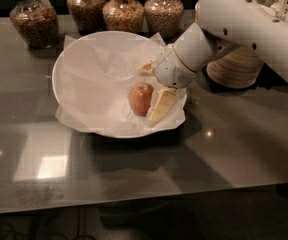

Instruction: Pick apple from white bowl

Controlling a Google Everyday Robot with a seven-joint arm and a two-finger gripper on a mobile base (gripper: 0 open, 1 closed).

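Observation:
The apple [140, 98], reddish-orange with a yellowish patch, rests in the right part of the white bowl [71, 59], on its crinkled white paper. My gripper [154, 85] reaches into the bowl from the right, with the white arm behind it. It is open. One yellowish finger [161, 105] lies right beside the apple on its right side. The other finger [146, 67] is above the apple near the bowl's far right wall. The apple sits low in the gap between them and is not gripped.
Several glass jars of brown grains [34, 20] stand along the table's far edge behind the bowl. A stack of tan plates [236, 66] stands at the right under the arm. The glossy table [134, 174] extends toward the front.

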